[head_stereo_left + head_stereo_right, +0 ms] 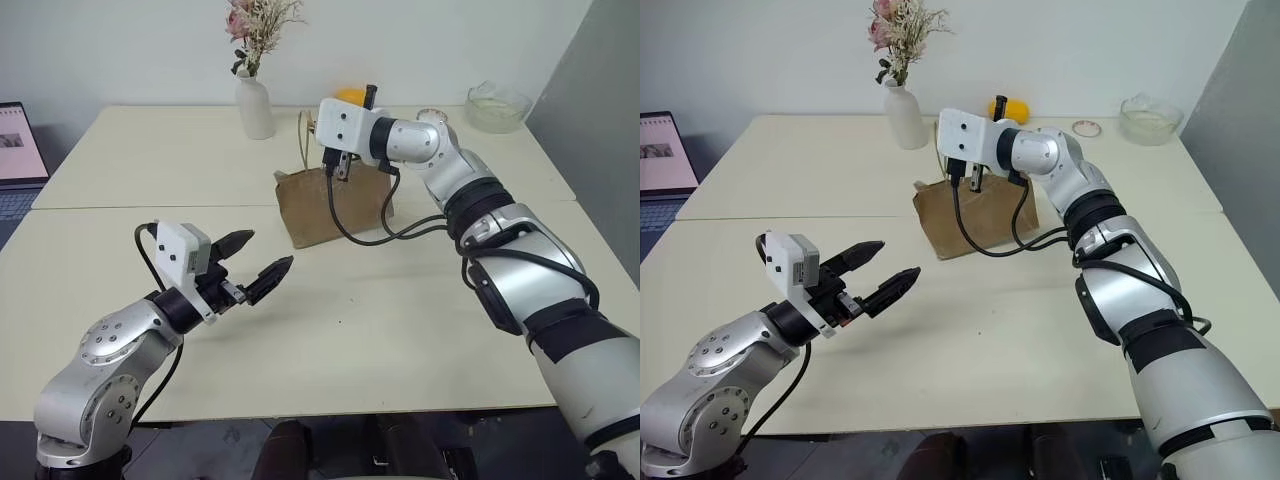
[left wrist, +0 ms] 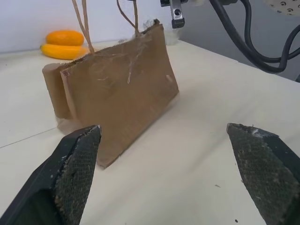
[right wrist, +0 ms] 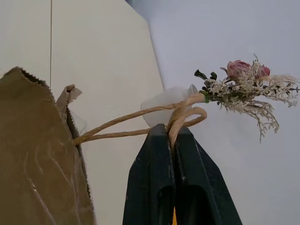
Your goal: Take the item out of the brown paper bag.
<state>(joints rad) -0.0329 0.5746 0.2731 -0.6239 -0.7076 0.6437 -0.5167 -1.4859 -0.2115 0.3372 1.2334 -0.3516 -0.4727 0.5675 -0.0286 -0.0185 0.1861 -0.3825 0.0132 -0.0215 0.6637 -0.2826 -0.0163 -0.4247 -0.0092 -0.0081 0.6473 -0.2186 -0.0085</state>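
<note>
The brown paper bag (image 1: 335,205) stands creased and upright in the middle of the table. Its thin tan loop handles (image 3: 126,122) are pulled off to one side, and my right gripper (image 3: 171,131) is shut on them above the bag's top edge. My left gripper (image 1: 268,250) hangs open over the table nearer to me, pointing at the bag's broad side (image 2: 122,93) with nothing between its fingers (image 2: 77,173). The item is hidden.
A white vase (image 1: 256,105) of dried flowers stands behind the bag on the left. A banana (image 2: 63,50) and an orange fruit (image 2: 65,37) lie behind the bag. A glass bowl (image 1: 497,105) sits at the far right corner, a laptop (image 1: 15,160) at the left edge.
</note>
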